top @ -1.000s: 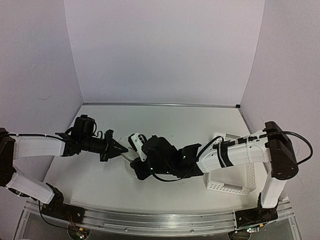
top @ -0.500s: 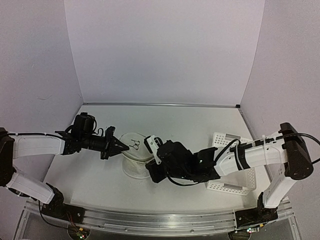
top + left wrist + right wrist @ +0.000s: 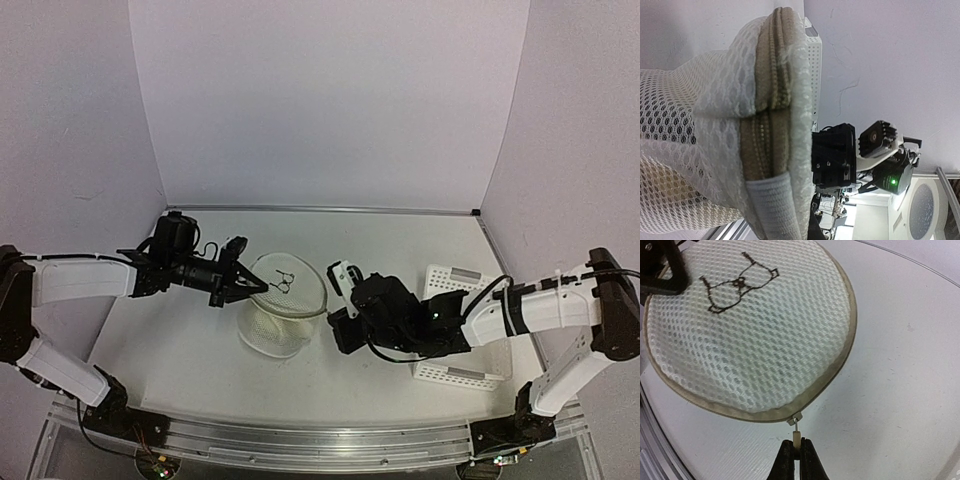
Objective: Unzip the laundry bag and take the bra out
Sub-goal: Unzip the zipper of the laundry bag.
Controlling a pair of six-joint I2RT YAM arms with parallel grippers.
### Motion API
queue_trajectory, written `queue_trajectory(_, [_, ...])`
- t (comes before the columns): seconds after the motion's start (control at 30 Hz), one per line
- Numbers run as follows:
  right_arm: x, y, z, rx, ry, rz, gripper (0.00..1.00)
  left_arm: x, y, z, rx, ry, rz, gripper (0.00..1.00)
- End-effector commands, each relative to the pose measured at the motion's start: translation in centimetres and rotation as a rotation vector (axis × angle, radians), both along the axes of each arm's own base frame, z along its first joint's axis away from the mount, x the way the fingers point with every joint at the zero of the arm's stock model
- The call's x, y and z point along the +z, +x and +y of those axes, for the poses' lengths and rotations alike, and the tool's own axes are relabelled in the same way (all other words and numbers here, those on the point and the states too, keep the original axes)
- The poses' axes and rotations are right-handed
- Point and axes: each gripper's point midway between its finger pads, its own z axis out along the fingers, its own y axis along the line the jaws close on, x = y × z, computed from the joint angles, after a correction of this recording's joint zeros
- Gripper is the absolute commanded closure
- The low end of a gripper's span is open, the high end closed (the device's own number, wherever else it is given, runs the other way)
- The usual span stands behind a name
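The laundry bag (image 3: 287, 287), a white mesh pouch with a black bra outline on its round face, sits mid-table. The face is tilted up above the sagging lower mesh (image 3: 272, 335). My left gripper (image 3: 246, 284) is shut on the bag's left rim. In the left wrist view the mesh and beige zipper tape (image 3: 767, 100) fill the left half of the frame. My right gripper (image 3: 338, 312) is at the bag's right edge. In the right wrist view it (image 3: 797, 449) is shut on the small white zipper pull (image 3: 797, 439), which hangs from the rim of the bag (image 3: 750, 335). A beige bra is faintly visible through the mesh.
A white perforated plastic basket (image 3: 452, 276) lies under my right forearm at the right, and it also shows in the left wrist view (image 3: 813, 55). White walls close in the back and sides. The left gripper's fingers (image 3: 662, 270) show at the top left of the right wrist view.
My right gripper has moved right along the bag's rim with the zipper pull. My left gripper has moved up and right, and the bag's round face is now uncovered and tilted.
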Motion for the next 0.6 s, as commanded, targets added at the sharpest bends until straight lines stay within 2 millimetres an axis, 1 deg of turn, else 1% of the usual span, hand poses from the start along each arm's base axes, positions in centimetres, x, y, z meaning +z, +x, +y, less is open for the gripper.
queue_trajectory(0.0, [1.3,2.0,-2.7,-0.061,-0.011,-0.058,1.0,3.7,-0.5,-1.1,-0.126,-0.096,-0.143,1.0])
queue_trajectory(0.1, [0.9,2.6,-4.0,-0.075,-0.024,-0.056,1.0,4.0,-0.4,-1.5,-0.153,-0.104,-0.158,1.0])
queue_trajectory(0.17, [0.8,2.5,-4.2,-0.069,-0.028,-0.059,1.0,3.7,-0.1,-1.7,-0.164,-0.101,-0.159,1.0])
queue_trajectory(0.3, [1.5,1.6,-3.7,-0.021,0.016,-0.044,1.0,3.1,0.6,-2.2,-0.181,-0.078,-0.16,1.0])
queue_trajectory(0.4, [1.8,0.7,-3.2,0.0,0.028,-0.045,1.0,2.5,1.4,-2.4,-0.189,-0.03,-0.169,1.0])
queue_trajectory(0.57, [2.2,-0.9,-1.8,0.032,0.062,-0.024,1.0,2.9,3.4,-3.1,-0.191,0.016,-0.2,0.98])
